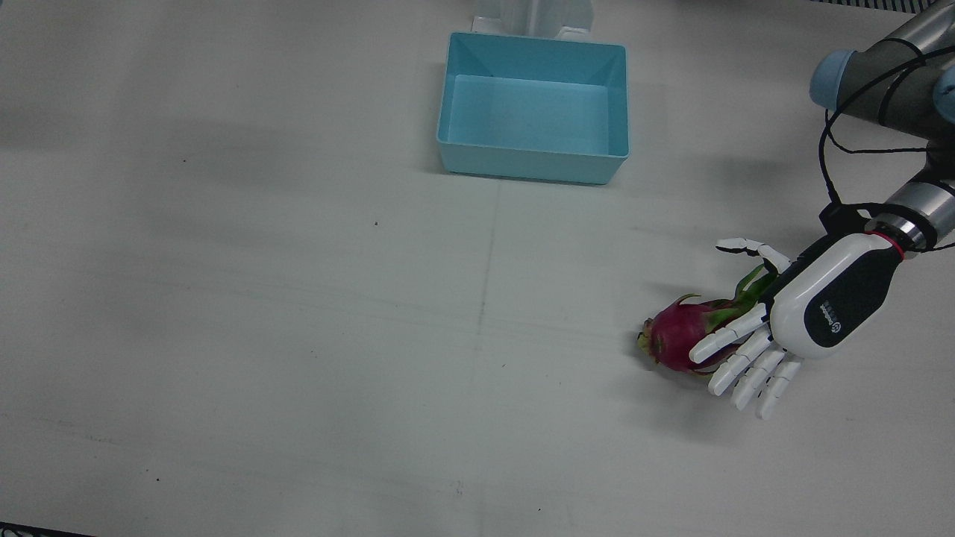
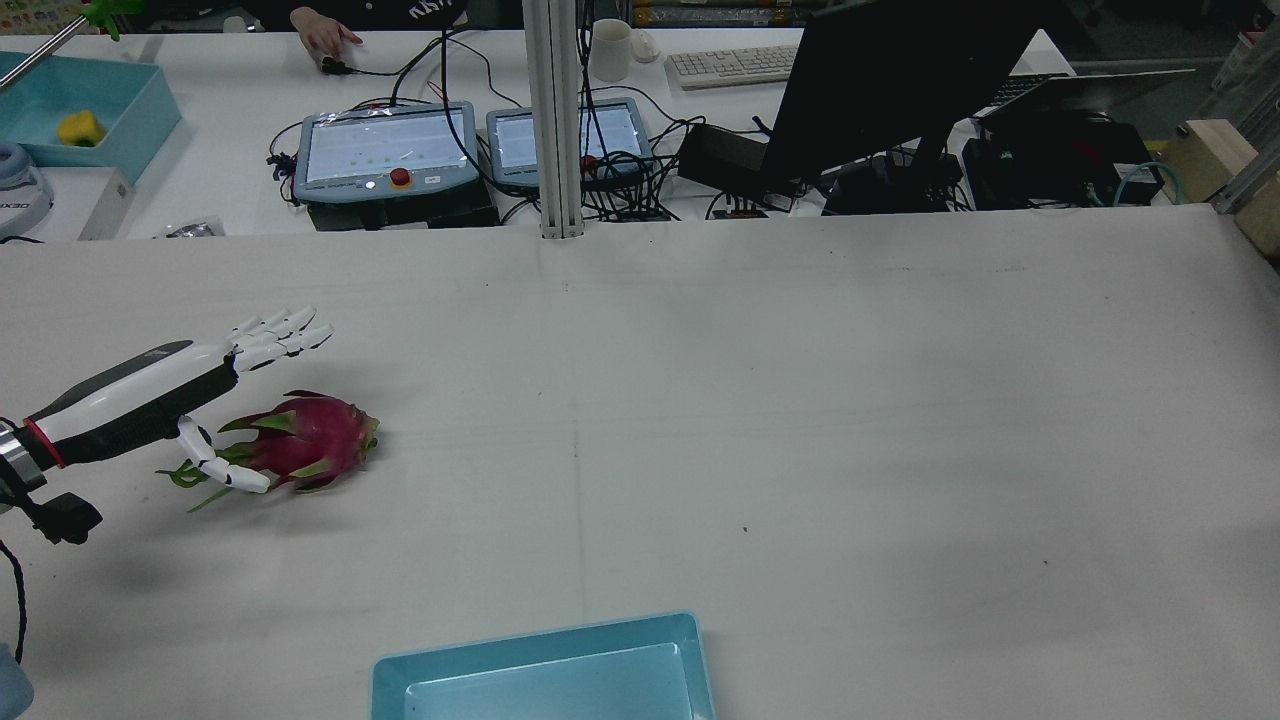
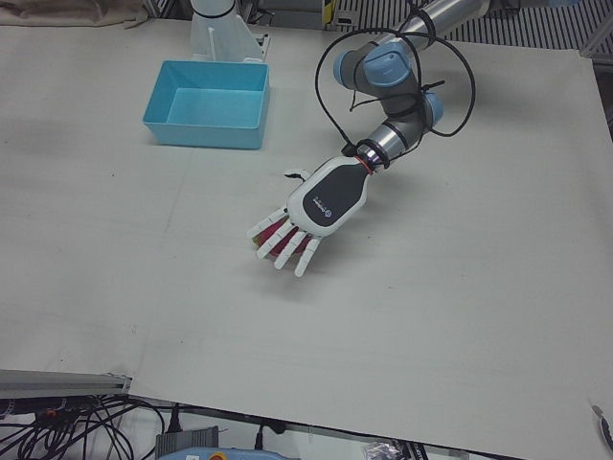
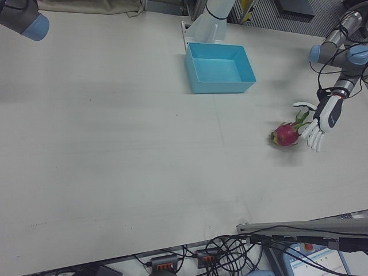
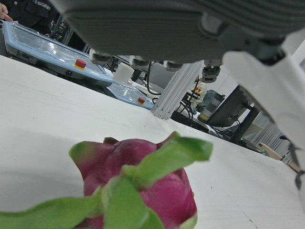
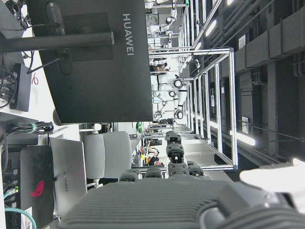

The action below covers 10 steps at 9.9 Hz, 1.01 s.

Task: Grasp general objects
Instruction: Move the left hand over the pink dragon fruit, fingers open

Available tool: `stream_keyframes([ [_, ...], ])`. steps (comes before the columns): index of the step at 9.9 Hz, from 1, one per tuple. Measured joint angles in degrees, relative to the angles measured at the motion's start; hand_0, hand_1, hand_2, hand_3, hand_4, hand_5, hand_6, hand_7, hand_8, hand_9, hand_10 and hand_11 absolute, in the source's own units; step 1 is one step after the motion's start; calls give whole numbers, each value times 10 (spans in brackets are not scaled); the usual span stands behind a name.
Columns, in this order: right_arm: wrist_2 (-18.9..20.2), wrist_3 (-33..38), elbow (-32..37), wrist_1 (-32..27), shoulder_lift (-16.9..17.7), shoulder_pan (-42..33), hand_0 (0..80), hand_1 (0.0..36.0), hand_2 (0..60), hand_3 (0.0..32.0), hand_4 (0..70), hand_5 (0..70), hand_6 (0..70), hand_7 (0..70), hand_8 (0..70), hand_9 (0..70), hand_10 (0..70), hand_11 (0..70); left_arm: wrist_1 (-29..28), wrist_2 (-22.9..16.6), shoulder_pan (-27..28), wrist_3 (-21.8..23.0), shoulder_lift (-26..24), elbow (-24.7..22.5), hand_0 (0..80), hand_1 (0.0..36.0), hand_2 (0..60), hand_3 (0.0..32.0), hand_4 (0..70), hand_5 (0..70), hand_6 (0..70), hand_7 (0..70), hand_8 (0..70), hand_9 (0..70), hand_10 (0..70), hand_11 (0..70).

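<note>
A pink dragon fruit [image 1: 675, 339] with green scales lies on the white table, at the right of the front view. My left hand [image 1: 813, 309] hovers just over its stem end, open, fingers spread above the fruit and thumb apart on the far side. The rear view shows the fruit [image 2: 310, 440] below the hand [image 2: 150, 400], with the thumb beside its leaves. In the left hand view the fruit [image 5: 143, 191] sits close under the palm [image 5: 167, 28]. My right hand [image 6: 167, 205] shows only in its own view, aimed at the room away from the table.
An empty light-blue bin [image 1: 522, 165] stands at the table's middle on the robot's side, also in the rear view [image 2: 540, 650]. Beyond the table's far edge are two pendant screens [image 2: 385, 150] and a black monitor [image 2: 900, 80].
</note>
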<state>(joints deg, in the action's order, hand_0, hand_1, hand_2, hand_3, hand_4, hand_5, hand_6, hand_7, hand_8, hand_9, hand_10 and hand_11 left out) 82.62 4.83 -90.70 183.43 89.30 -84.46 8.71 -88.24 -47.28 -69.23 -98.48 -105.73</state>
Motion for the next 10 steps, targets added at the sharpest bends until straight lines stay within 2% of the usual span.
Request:
stream_keyframes([
  [3,0,0,0,0,0,0,0,0,0,0,0,0,0,0,0,0,0,0,55,40,26,-47,-26,-1,535,289,204,316,0,0,0,0,0,0,0,0],
  [5,0,0,0,0,0,0,0,0,0,0,0,0,0,0,0,0,0,0,90,76,48,-68,-45,3,547,302,212,320,0,0,0,0,0,0,0,0],
  [8,0,0,0,0,0,0,0,0,0,0,0,0,0,0,0,0,0,0,111,99,62,-98,-57,5,545,302,216,320,0,0,0,0,0,0,0,0],
  [9,0,0,0,0,0,0,0,0,0,0,0,0,0,0,0,0,0,0,116,110,71,-106,-58,7,553,309,217,320,0,0,0,0,0,0,0,0],
  [10,0,0,0,0,0,0,0,0,0,0,0,0,0,0,0,0,0,0,120,119,78,-115,-60,9,583,339,233,320,0,0,0,0,0,0,0,0],
])
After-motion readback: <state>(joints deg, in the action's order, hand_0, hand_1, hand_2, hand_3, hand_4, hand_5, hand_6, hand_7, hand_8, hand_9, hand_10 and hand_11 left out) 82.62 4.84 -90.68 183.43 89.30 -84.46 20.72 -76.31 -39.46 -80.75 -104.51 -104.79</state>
